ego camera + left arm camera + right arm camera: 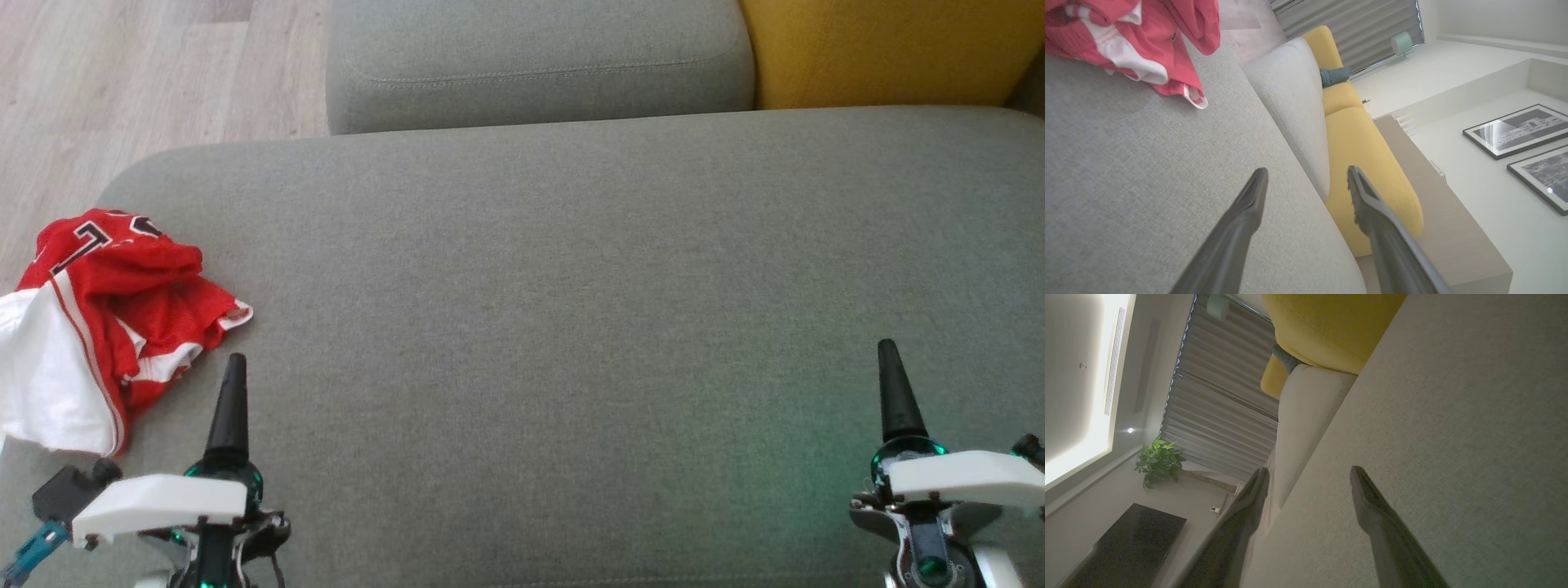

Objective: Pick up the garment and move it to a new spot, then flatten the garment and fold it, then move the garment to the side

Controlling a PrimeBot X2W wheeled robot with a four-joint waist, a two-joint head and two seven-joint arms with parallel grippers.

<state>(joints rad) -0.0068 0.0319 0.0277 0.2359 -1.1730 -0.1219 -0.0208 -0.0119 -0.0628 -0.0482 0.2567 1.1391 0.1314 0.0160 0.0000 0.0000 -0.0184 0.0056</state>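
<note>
Closest up, saw the left gripper over the near left corner of the sofa seat, with two long, dark, pointy fingers spread wide apart and pinching nothing. Saw the right gripper over the near right corner, fingers spread wide too, with nothing between them. Found the garment bunched up in a soft heap at the left edge of the seat, just beside the left gripper. Looked like a red mesh shirt with white parts, thin stripes and a big black-and-white mark. Noticed a rough, woven look on the flat grey seat. Spotted a fat grey cushion with a sewn line along the far edge, a smooth yellow cushion next to it, and pale wood floor past the far left corner.
</note>
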